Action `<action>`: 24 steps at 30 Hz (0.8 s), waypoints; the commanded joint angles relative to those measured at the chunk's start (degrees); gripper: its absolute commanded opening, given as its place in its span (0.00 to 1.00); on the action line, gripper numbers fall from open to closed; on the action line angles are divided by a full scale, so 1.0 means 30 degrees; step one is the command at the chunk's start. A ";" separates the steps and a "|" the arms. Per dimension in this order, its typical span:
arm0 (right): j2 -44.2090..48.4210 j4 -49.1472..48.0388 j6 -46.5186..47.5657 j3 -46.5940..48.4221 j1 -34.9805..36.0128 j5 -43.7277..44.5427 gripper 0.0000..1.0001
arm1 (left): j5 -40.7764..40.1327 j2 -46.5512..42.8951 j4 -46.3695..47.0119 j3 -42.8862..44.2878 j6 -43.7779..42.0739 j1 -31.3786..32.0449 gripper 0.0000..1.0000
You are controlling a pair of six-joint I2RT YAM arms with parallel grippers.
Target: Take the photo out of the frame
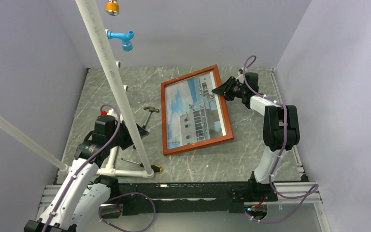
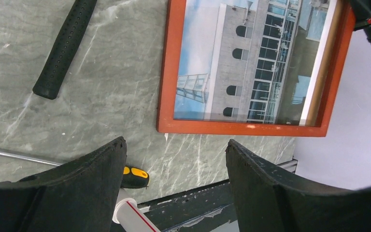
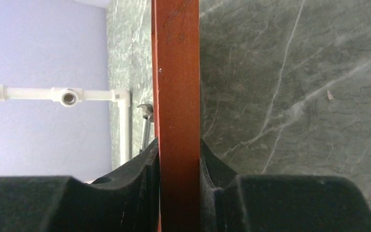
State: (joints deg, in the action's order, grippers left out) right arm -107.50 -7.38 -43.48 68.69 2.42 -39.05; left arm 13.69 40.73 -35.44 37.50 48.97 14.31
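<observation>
- The left arm (image 1: 84, 159) reaches forward from its base at the near left corner, low over the table (image 1: 251, 154), its wrist beside a slanted white pipe (image 1: 116, 82).
- The left gripper (image 2: 174, 145) stands wide open. Nothing is between its fingers and it touches nothing. It hangs above bare table, just short of the frame's near corner.
- A hammer (image 1: 149, 116) lies just left of the frame, and a screwdriver (image 1: 145, 165) with a yellow and black handle lies nearer the arms.
- The frame (image 1: 166, 118) sits mid-table, turned slightly askew, with the photo (image 1: 195, 111) still inside it, picture side up.
- The right arm (image 1: 280, 125) rises from its base at the near right, bends at the elbow, and stretches forward and left to the frame's right side, near the far corner.
- The right gripper (image 1: 221, 90) is clamped on the frame's right border; in the right wrist view the reddish wood runs straight between the two fingers (image 3: 140, 183), which press on it from both sides.
</observation>
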 commanded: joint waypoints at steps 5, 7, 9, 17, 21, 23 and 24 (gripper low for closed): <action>0.0512 -0.5662 -0.1289 -0.4343 0.0723 0.2609 0.00 | 0.0292 -0.0190 0.0180 -0.0403 -0.0048 -0.0082 0.78; 0.0734 -0.7166 -0.1568 -0.5225 0.0798 0.3070 0.00 | 0.0279 -0.0163 0.0175 -0.0470 -0.0013 -0.0083 0.78; 0.0869 -0.8114 -0.1948 -0.5871 0.0865 0.3533 0.00 | 0.0298 -0.0187 0.0229 -0.0555 0.0046 -0.0099 0.78; 0.0528 -0.7182 -0.0018 -0.5584 0.1043 0.4046 0.00 | 0.0357 -0.0189 0.0373 -0.0692 0.0055 -0.0096 0.78; 0.0560 -0.5270 0.1707 -0.4907 0.1045 0.4394 0.00 | 0.0443 -0.0206 0.0412 -0.0777 -0.0001 -0.0086 0.78; 0.0624 -0.4078 0.2561 -0.4349 0.1084 0.4672 0.03 | 0.0471 -0.0217 0.0426 -0.0813 -0.0004 -0.0084 0.78; 0.0682 -0.3244 0.2987 -0.4032 0.1090 0.4982 0.15 | 0.0500 -0.0203 0.0455 -0.0835 -0.0005 -0.0096 0.78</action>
State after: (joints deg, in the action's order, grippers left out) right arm -106.72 -25.39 -46.11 52.34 5.13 -30.61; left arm 14.09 40.69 -35.35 35.53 49.17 14.31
